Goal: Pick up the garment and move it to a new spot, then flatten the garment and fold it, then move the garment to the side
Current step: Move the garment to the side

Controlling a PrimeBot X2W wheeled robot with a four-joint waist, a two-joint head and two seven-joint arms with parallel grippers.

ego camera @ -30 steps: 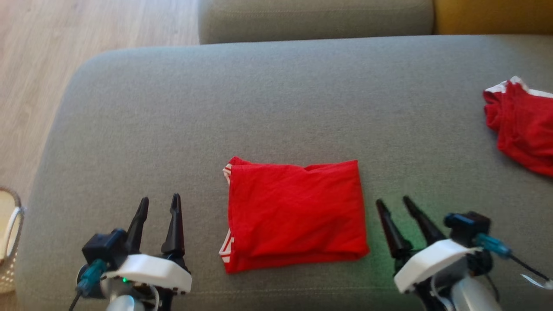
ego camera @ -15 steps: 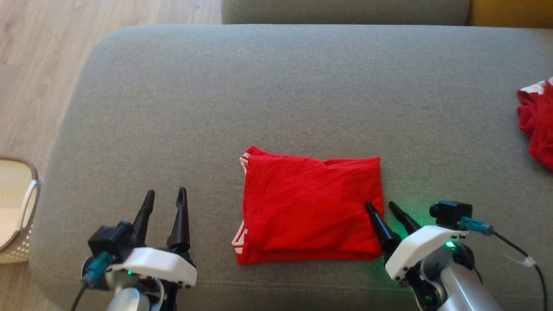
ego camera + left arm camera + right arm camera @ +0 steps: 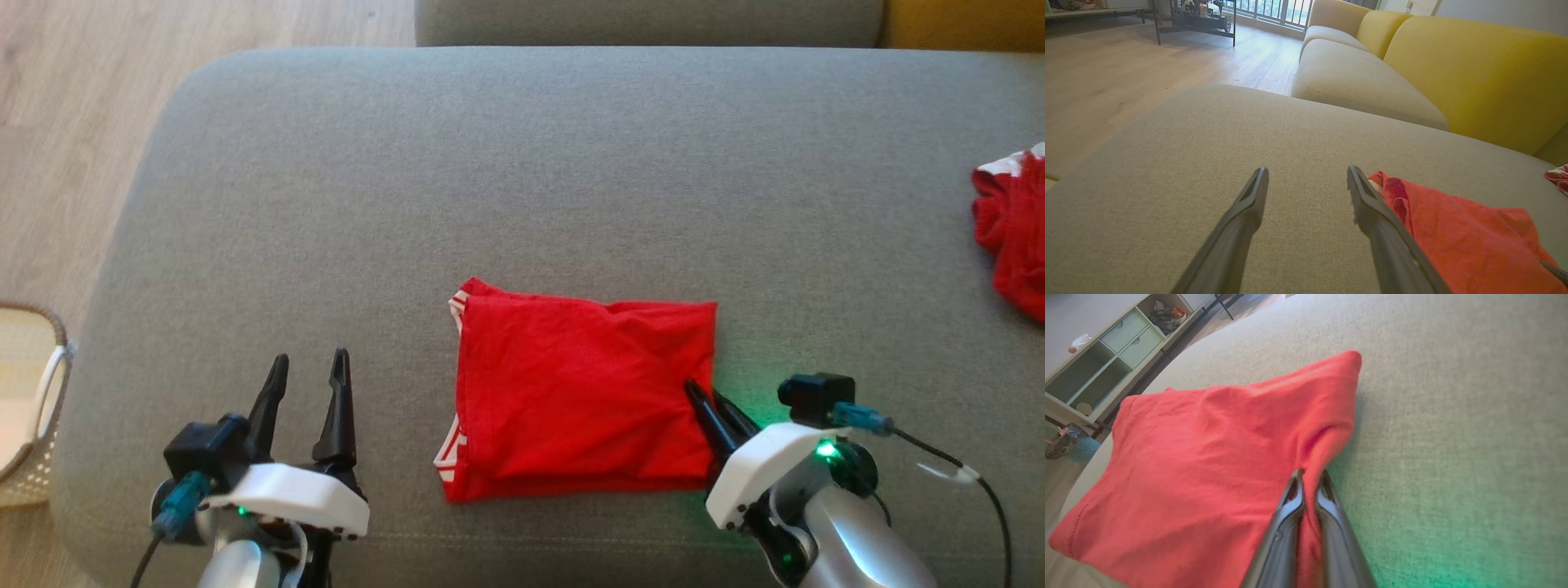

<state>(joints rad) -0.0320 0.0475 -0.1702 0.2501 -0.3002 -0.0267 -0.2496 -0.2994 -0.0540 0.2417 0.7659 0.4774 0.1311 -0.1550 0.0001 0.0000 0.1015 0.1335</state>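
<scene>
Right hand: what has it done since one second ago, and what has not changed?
The right hand moved left to the garment's right edge and shut on a fold of it. The left hand stayed open beside the garment, apart from it. The garment still lies folded on the cushion.

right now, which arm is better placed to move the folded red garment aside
Right. The right gripper is shut on the folded red garment at its right edge; the left gripper stands open over bare sofa cushion, apart from it.
</scene>
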